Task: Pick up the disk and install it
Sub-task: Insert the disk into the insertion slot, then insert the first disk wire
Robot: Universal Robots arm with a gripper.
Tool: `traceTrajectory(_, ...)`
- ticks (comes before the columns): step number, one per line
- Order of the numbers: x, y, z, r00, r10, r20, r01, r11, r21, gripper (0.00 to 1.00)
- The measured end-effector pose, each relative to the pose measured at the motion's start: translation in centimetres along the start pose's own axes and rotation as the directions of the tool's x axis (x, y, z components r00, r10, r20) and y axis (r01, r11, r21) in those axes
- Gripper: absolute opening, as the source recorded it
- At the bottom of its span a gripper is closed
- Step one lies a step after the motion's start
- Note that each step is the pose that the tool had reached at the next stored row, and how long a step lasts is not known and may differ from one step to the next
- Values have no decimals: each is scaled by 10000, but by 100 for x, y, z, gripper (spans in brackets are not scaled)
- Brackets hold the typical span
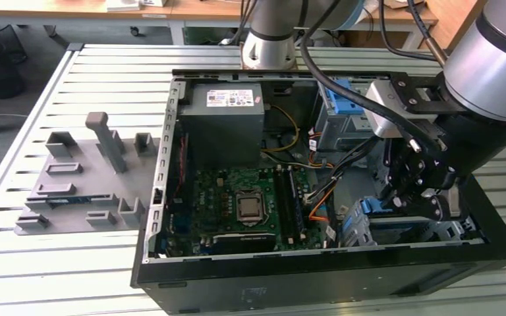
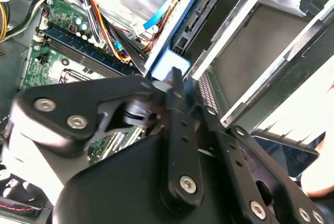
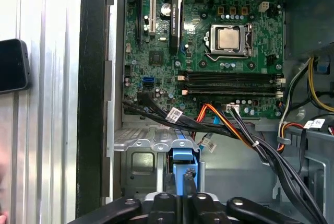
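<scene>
My gripper is down inside the open computer case, at the corner on the exterior view's right. It is shut on the blue bracket of the disk, which stands on edge at the mouth of the grey metal drive cage. In the first wrist view the two black fingers pinch the blue bracket of the disk just in front of the cage. In the second wrist view the gripper clamps the bracket's end, and the disk runs alongside the cage wall.
Bundles of orange, black and yellow cables cross close to the gripper. The motherboard and the grey power supply fill the rest of the case. A second cage with a blue latch stands behind. A grey fixture plate lies on the table.
</scene>
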State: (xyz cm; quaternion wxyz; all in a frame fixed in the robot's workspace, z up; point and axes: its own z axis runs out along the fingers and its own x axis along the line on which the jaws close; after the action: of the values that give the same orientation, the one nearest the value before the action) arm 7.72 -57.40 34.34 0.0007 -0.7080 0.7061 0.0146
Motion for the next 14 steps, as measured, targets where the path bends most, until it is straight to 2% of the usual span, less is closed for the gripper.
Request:
traceTrajectory(1, 0, 0, 0, 10000, 0, 0, 0, 10000, 0, 19)
traceTrajectory(3, 0, 0, 1, 10000, 0, 0, 0, 10000, 0, 11)
traceTrajectory(14, 0, 0, 6, 10000, 0, 0, 0, 10000, 0, 11)
